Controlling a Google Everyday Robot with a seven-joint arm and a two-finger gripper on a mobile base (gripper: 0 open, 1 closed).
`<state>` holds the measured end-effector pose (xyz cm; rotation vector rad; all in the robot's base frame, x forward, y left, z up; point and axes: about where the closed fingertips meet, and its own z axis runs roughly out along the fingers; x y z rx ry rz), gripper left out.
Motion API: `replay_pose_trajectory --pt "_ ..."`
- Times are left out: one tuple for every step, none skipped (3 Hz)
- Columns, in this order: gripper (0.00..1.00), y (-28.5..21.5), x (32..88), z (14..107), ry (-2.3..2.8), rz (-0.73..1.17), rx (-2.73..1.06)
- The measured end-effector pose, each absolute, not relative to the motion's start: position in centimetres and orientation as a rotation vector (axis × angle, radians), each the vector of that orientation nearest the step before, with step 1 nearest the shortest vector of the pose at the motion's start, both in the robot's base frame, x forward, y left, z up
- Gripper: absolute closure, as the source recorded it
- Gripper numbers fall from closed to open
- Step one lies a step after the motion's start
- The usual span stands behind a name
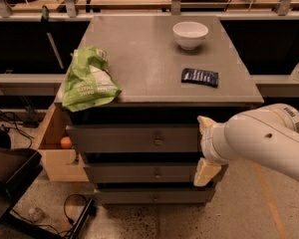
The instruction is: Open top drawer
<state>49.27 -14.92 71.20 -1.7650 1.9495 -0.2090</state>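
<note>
Sitting directly under the grey cabinet top (139, 54), the top drawer (119, 139) looks shut, its wide grey front in line with the two lower drawer fronts (139, 173). That makes three grey fronts in all. A small round metal knob (158, 141) marks its centre, and a dark gap runs along its upper edge.

At the drawer's right end is the gripper (200, 151), on a thick white arm (269, 143) that reaches in from the right. Its two cream fingers (206, 124) are spread wide, one above the other, with nothing between them. The upper one lies over the top drawer's right end and the lower one over the front beneath. From here I can't say whether either touches the cabinet.

On the top are one white bowl (190, 35) at the back, one dark blue packet (200, 76) near the right front, and one crumpled green bag (88, 80) hanging over the front left corner. To the left, one light wooden drawer (57, 158) stands pulled out with one orange ball (65, 142) inside.
</note>
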Motion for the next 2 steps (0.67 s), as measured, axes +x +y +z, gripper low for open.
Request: replay_pose_trajectory --pt "0.00 -14.1 50.5 70.2 1.906 -0.241 -1.801" --pt "0.00 -13.7 51.8 69.9 1.860 -0.283 -1.833"
